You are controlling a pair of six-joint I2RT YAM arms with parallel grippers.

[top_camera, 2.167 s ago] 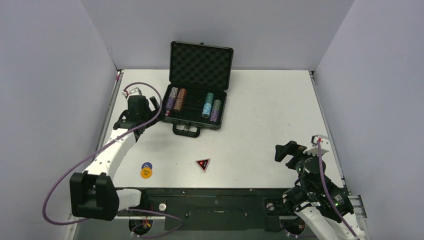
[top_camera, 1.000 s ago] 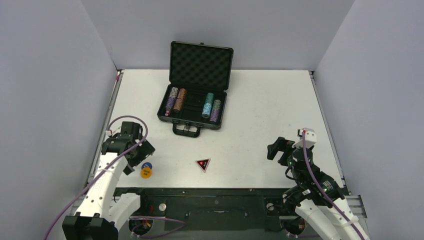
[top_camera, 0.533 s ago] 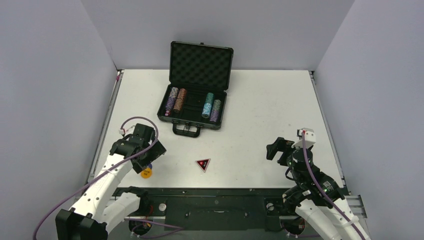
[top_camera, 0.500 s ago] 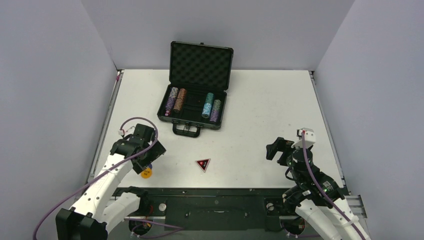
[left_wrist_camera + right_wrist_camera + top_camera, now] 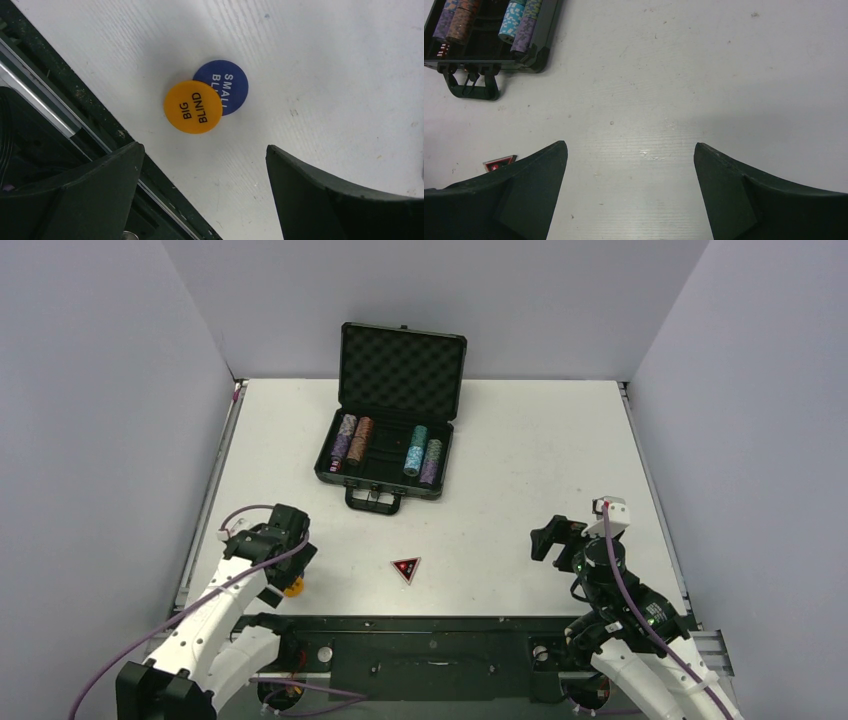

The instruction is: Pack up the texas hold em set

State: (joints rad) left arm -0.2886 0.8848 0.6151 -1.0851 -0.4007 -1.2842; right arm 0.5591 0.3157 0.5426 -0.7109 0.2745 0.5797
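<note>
The open black briefcase (image 5: 385,487) stands at the back middle and holds purple (image 5: 343,438), brown (image 5: 361,438) and teal (image 5: 416,450) chip stacks, with small red dice (image 5: 442,49) at its left end. The black-red triangle (image 5: 406,568) lies on the table in front of it. In the left wrist view a yellow disc (image 5: 193,106) overlaps a blue disc (image 5: 225,85) beside the table's near edge. My left gripper (image 5: 204,146) hangs open just above them, holding nothing. My right gripper (image 5: 629,144) is open and empty over bare table at the near right.
A black metal rail (image 5: 420,640) runs along the table's near edge, right beside the discs. Grey walls close in the left, back and right sides. The briefcase lid (image 5: 402,370) stands upright against the back wall.
My left arm has swung back from the briefcase's left side to the near left and now covers the discs from above. The right gripper has barely shifted.
</note>
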